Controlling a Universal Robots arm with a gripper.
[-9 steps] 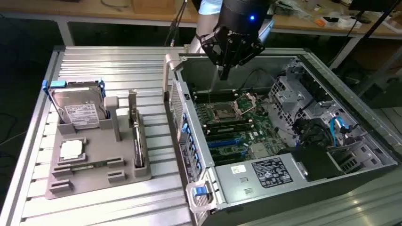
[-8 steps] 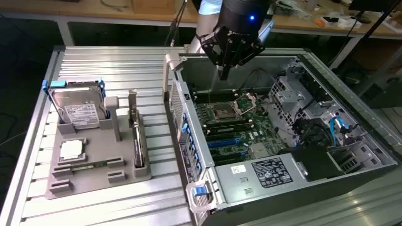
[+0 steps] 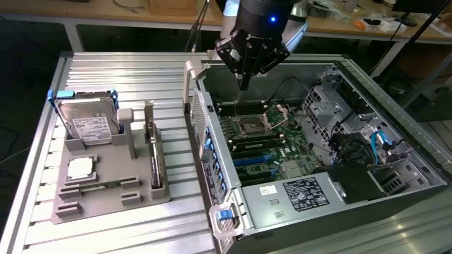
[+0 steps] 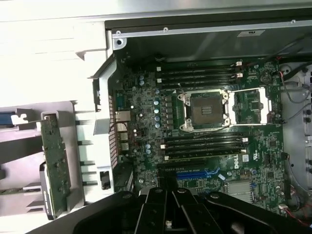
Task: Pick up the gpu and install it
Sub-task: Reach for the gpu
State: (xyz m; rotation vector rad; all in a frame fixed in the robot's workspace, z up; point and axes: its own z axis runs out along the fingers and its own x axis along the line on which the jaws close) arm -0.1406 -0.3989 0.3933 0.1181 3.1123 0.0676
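- The gripper (image 3: 244,84) hangs over the open computer case (image 3: 211,159), above the upper end of the motherboard (image 3: 261,143). Its fingers look drawn together to a narrow tip, with nothing between them.
- The gpu (image 3: 155,164) has not been picked up. It stands on its long edge in a slot of the grey holder tray (image 3: 134,196), outside the case and well apart from the gripper, off to the gripper's side beyond the case wall.
- In the wrist view the same card (image 4: 54,165) shows as a narrow board in its holder, with the case wall between it and the space under the gripper.
- Directly below the gripper lie the empty processor socket (image 4: 207,109) and its banks of memory slots. The blue expansion slot (image 4: 197,173) sits nearest the gripper body, and no card stands in it.
- The hard drive (image 3: 88,124) rests upright at the far end of the same tray, farther from the gripper than the gpu.
- Judged from this, the task has barely begun: neither the grasp nor the installation shows as done. The gripper is over the install site, not over the card, so the whole pick, carry and seating remain.
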